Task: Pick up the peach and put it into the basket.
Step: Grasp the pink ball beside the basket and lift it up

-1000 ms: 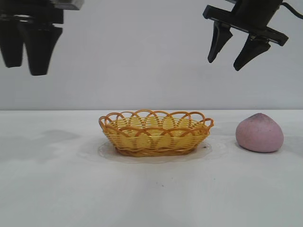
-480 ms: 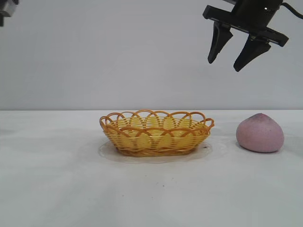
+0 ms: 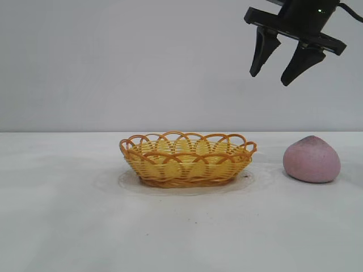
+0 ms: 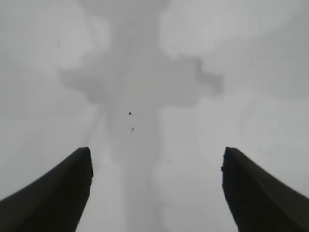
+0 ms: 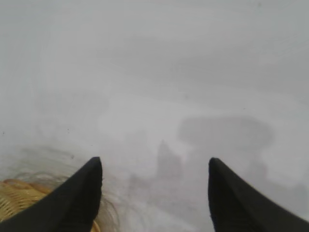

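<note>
The left gripper point(image 4: 154, 193) is no longer seen in the exterior view: a second ago it hung high to the left of the basket point(image 3: 187, 160), half a second ago only a corner of it showed at the upper left edge, and now it is gone from that view altogether. In its own wrist view its fingers are seen spread wide apart with nothing between them, over bare white table point(image 3: 68, 226) marked only by a soft shadow and a few dark specks. The withdrawal is judged to mean that this arm is being taken out of the work.

The right gripper point(image 3: 282, 68) is found where it was a second ago, high above and to the right of the basket, its fingers parted and empty, angled down. In the right wrist view a sliver of the basket's woven rim is caught beside one finger; the peach is not seen there.

The peach point(image 3: 311, 159) is left untouched on the table, well to the right of the basket and apart from it, sitting dome up with its darker tip at the top. The basket holds nothing that can be made out.

So the pick has not been started. With the peach lying almost under the right gripper, the reach is judged to fall to that arm: a descent onto the peach, a grasp, then a short carry leftward over the basket's scalloped rim.
</note>
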`<state>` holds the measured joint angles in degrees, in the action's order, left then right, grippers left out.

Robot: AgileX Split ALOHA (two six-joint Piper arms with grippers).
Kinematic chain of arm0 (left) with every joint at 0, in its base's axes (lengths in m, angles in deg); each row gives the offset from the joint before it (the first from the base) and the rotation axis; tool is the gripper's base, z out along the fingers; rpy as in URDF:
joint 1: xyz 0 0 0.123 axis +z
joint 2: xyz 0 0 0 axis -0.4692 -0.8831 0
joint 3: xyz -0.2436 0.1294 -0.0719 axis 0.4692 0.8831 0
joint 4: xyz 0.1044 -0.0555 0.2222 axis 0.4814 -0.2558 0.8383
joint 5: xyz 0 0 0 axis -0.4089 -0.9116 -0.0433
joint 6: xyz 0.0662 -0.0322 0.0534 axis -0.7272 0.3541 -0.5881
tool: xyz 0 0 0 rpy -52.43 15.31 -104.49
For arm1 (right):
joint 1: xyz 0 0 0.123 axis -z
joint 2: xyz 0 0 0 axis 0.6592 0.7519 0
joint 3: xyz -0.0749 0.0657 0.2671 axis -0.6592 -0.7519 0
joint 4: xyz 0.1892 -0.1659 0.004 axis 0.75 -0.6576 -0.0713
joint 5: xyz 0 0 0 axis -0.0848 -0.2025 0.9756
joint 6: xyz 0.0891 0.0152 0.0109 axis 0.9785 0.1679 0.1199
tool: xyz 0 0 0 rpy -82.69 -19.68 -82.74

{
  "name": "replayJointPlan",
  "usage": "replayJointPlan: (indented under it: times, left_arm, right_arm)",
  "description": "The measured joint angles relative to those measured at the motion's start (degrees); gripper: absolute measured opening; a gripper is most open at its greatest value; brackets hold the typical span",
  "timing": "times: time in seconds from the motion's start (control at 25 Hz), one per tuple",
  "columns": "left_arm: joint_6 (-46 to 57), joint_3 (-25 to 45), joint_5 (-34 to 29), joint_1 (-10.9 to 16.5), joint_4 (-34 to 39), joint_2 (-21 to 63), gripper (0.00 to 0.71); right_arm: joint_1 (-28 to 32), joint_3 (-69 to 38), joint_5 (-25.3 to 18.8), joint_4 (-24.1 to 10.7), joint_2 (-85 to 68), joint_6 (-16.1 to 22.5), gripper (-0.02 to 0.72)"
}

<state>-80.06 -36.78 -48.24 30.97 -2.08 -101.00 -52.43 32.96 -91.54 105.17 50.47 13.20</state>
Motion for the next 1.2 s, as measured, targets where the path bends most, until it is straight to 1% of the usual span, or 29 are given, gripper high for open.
replayJointPlan:
  times: [0.16,0.32,0.6,0.72,0.76,0.8,0.84,1.0,1.16,1.2]
  left_arm:
    - [0.1,9.1,2.5,0.0,-3.4,12.0,0.495]
    - [0.1,16.6,4.1,0.0,-4.4,23.6,0.495]
    - [0.3,26.4,4.8,0.0,-4.4,42.1,0.495]
    - [1.5,29.9,3.4,0.0,-4.4,48.8,0.495]
    - [1.5,29.9,3.4,0.0,-4.4,48.8,0.495]
    - [1.9,30.9,2.9,0.0,-4.4,51.3,0.495]
    - [2.8,32.8,2.3,0.0,-4.4,55.8,0.495]
    - [2.9,35.9,2.0,0.0,-4.4,66.5,0.495]
    - [3.0,37.1,2.5,0.0,-4.4,77.2,0.495]
    - [3.1,37.3,2.8,0.1,-4.4,78.6,0.495]
  right_arm:
    - [0.0,0.0,0.0,0.0,0.0,-0.1,0.403]
    - [0.0,0.0,0.0,0.0,0.0,-0.1,0.403]
    - [0.0,0.0,-0.3,0.0,0.0,-0.1,0.403]
    - [0.0,0.0,-0.8,0.0,0.0,-0.1,0.403]
    - [0.0,0.0,-1.2,-0.1,0.0,-0.1,0.403]
    - [0.0,0.0,-1.3,-0.1,0.0,-0.1,0.403]
    - [0.0,0.0,-1.3,-0.3,0.0,-0.1,0.403]
    - [0.0,0.0,-2.3,-0.7,0.0,-0.1,0.403]
    - [0.0,0.0,-2.7,-0.8,0.0,-0.1,0.403]
    - [0.0,0.0,-2.7,-0.8,0.0,-0.1,0.403]
